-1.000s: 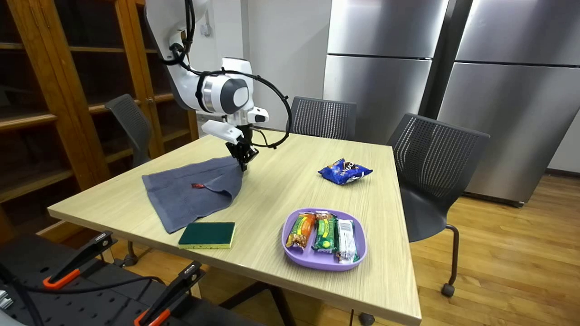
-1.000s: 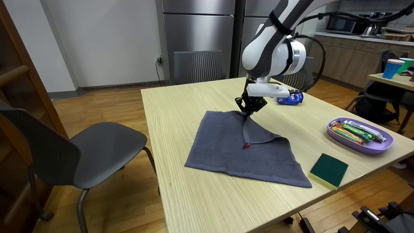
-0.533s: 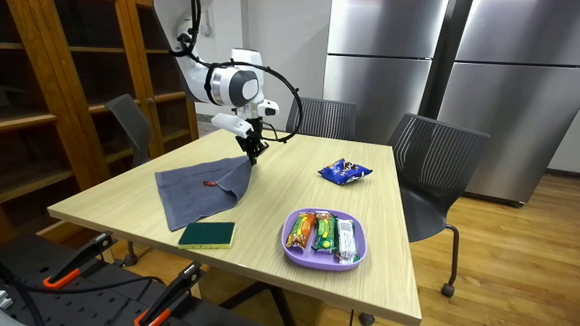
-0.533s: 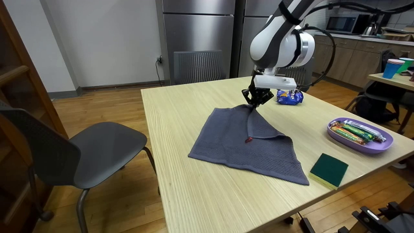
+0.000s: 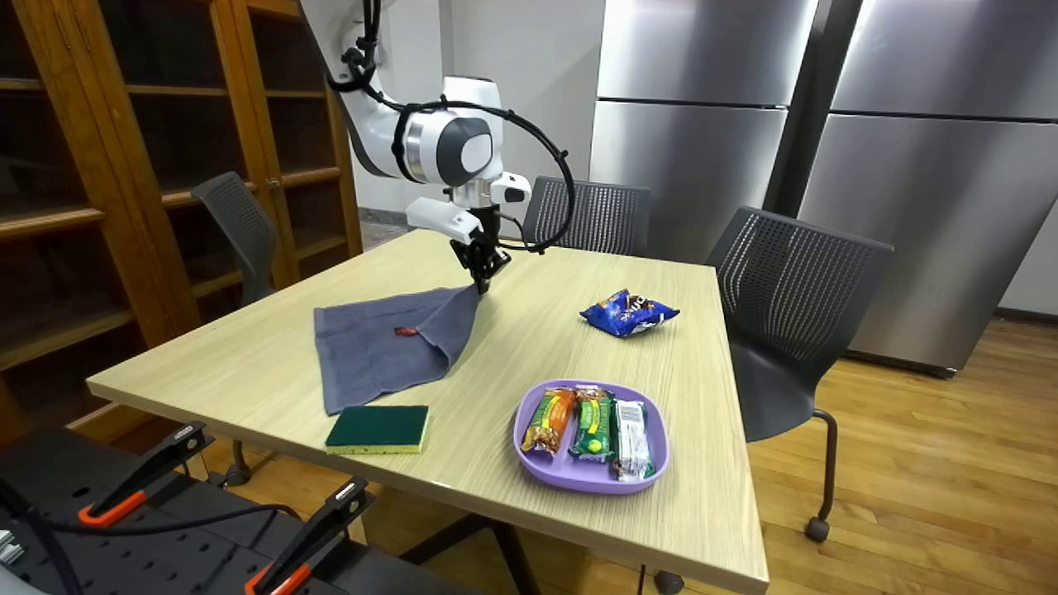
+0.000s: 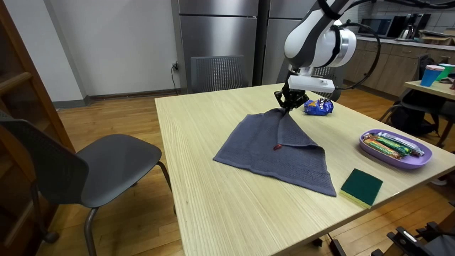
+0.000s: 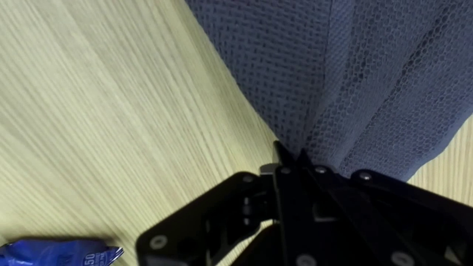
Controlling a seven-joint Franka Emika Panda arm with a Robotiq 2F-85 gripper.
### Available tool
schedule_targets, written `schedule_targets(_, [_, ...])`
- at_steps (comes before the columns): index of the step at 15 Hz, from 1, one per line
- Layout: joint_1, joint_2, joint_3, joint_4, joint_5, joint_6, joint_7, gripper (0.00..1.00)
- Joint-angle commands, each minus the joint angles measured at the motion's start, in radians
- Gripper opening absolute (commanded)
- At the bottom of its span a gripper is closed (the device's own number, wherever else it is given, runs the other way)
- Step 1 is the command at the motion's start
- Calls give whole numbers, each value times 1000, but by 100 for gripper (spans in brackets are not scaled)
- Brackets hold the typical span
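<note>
As the gripper (image 7: 290,152) pinches the blue-grey cloth (image 6: 252,145), the whole piece now sits farther from the table edge (image 5: 264,318) by the wooden cabinet (image 5: 240,99), so the grip seems secure.

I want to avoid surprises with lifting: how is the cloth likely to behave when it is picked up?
The cloth is probably floppy: it folds over itself and creases at the gripper. It seems light for its size, as it looks thin. It is perhaps not very slippery, since it looks coarsely woven.
</note>
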Motion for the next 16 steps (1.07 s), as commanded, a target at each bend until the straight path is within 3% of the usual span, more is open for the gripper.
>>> schedule_targets(1, [-33,-46,10,-30,39,-19,-44,1])
schedule_targets(16, [-107,-83,-16,-46,88,-5,-55,1])
